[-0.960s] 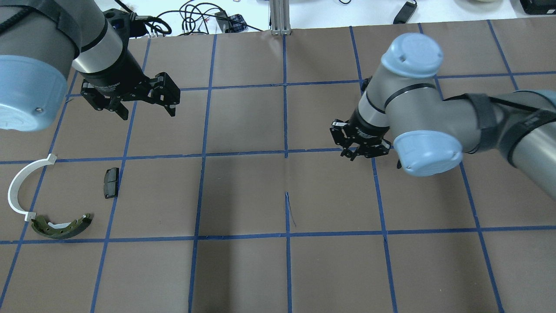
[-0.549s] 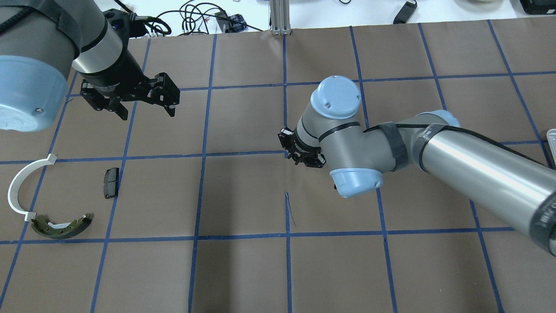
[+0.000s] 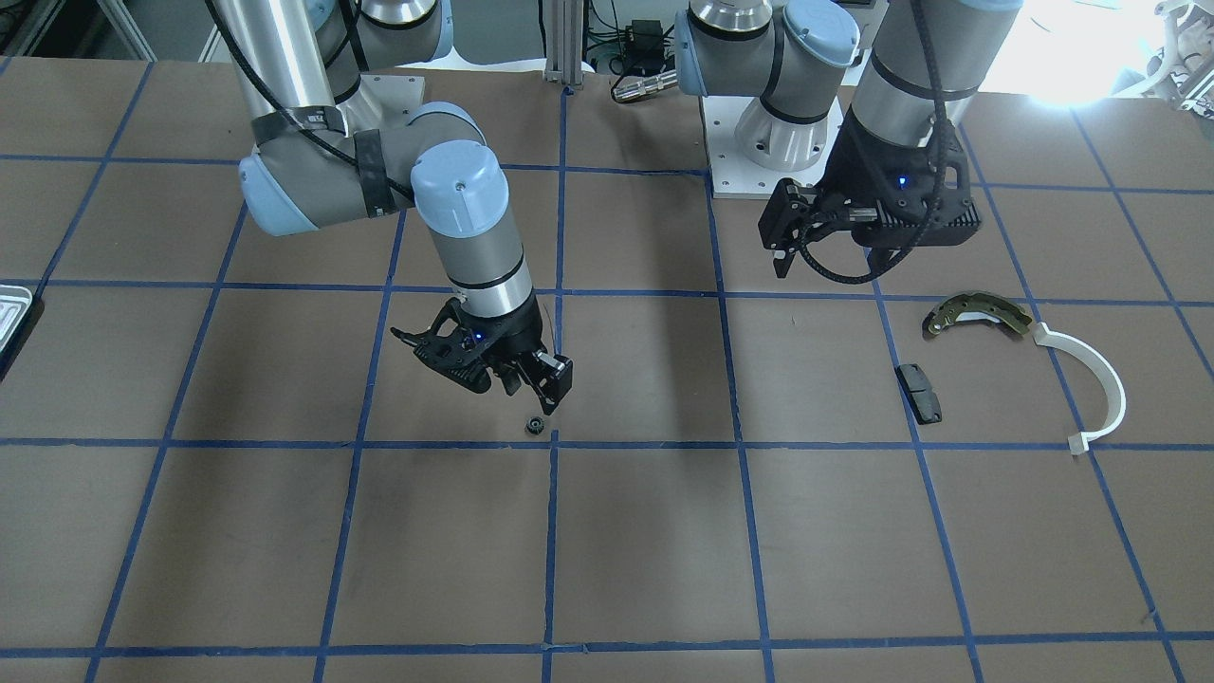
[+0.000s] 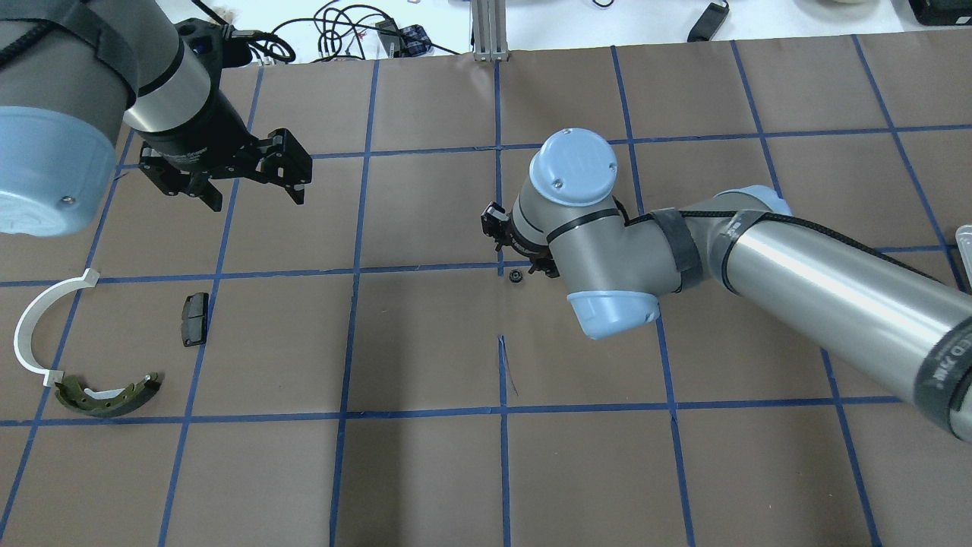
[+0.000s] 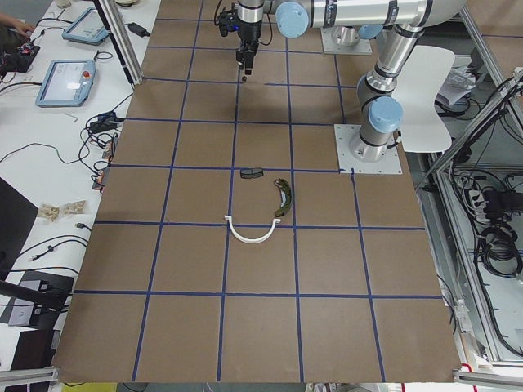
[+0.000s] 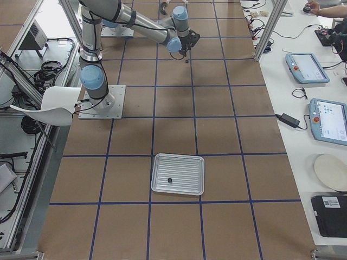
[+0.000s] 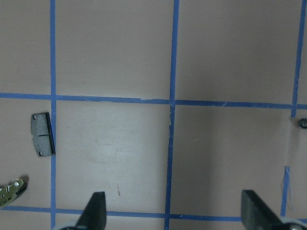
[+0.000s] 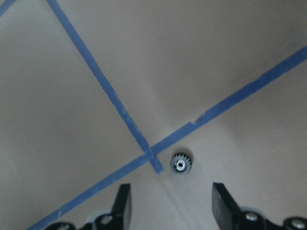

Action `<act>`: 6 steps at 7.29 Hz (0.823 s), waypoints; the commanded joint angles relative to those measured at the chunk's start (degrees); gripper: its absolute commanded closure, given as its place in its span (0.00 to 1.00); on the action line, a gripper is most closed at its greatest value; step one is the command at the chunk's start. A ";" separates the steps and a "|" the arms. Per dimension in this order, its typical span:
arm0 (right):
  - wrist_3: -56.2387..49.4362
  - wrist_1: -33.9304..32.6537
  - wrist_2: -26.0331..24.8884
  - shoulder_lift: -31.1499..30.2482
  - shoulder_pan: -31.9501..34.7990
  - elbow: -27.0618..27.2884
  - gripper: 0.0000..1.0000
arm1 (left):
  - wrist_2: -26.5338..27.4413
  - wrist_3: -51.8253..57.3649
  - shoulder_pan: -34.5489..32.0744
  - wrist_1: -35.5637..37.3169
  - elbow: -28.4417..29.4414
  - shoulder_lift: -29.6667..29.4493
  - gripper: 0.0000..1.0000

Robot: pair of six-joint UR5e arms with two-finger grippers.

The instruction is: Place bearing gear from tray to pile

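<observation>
Two sets of fingers are at work, and both stand spread wide with nothing in them. My right fingers [image 8: 123, 206] hang low over the surface [image 4: 425, 471]. The bearing gear [image 8: 181, 165] lies flat there, bore up, just past their tips and centred in the gap between them, beside a crossing of blue tape [image 8: 144, 152]. I take this to be a halfway stop: the tray [image 6: 187, 165] sits far out behind my right fingers, while the pile lies on the other side, so the gear rests where either arm could reach it.

My left fingers [image 7: 96, 211] hover higher. The black pad [image 7: 42, 134] is off to one side of them, and the gear shows only at the opposite edge of that wrist view, well apart from them.

The brake shoe [image 4: 106, 395] touches the end of the white half-ring [image 4: 34, 327], but my left wrist camera catches only its tip. The tray shows whole in just the exterior right view. A small dark part [image 6: 169, 180] lies in it, too small to name.
</observation>
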 commanded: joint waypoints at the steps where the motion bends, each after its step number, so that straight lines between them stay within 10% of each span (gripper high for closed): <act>1: -17.59 17.75 -0.38 -5.75 -8.28 -6.71 0.00 | -0.03 -0.06 -0.02 3.74 -1.04 -0.44 0.00; 6: -65.84 40.31 -10.45 -12.72 -30.14 -12.02 0.00 | -6.88 -7.21 -8.23 13.15 -1.75 -7.97 0.00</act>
